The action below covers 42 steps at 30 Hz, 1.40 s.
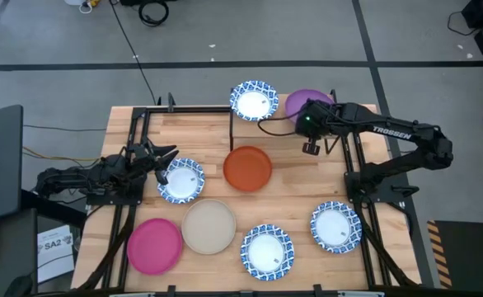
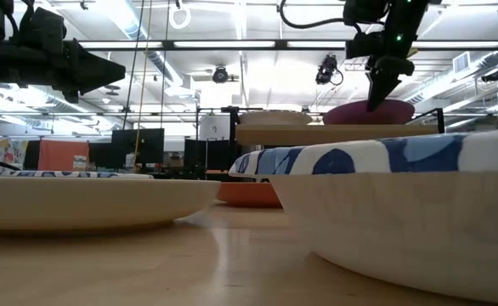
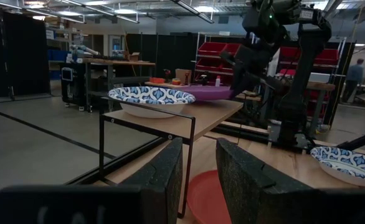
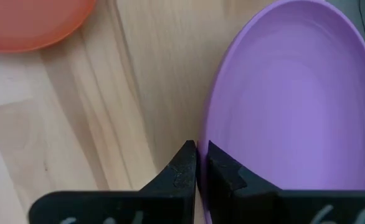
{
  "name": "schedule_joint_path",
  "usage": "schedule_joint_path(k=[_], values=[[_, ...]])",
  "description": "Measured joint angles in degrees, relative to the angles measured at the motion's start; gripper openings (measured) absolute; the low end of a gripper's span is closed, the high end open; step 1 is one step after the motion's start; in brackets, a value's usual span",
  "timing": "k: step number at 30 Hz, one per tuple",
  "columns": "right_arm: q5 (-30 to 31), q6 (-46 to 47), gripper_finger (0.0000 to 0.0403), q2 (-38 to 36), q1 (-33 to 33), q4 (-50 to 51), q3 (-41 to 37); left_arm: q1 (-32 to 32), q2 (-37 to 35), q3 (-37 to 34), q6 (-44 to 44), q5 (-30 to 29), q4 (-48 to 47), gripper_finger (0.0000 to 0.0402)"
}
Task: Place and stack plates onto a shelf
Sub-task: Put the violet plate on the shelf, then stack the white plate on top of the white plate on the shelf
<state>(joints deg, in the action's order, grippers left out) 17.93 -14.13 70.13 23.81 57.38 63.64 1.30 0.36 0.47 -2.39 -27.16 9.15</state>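
While pinching purple plate (image 4: 294, 93): right fingers (image 4: 201, 163) (shelf-top).

High view looks straight down on the whole table (image 1: 291, 177); low view sits at tabletop height, facing the far shelf (image 2: 334, 133); both share it.

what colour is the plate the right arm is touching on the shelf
Plain purple, clearest in the right wrist view.

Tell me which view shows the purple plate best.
The right wrist view: the purple plate fills its right half, with the right gripper at its rim. The high view shows it partly hidden by the arm on the shelf. The low and left wrist views show only its edge from the side.
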Motion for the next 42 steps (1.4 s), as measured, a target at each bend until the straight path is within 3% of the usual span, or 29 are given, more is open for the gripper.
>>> schedule_joint_path(k=[23, 42], values=[[-2.6, 0.4, 0.0026, 0.0, 0.0, -3.7, 0.0, 0.0, 0.0, 0.0, 0.0, 0.0, 0.0, 0.0103], [-2.6, 0.4, 0.0106, 0.0, 0.0, -3.8, 0.0, 0.0, 0.0, 0.0, 0.0, 0.0, 0.0, 0.0103]])
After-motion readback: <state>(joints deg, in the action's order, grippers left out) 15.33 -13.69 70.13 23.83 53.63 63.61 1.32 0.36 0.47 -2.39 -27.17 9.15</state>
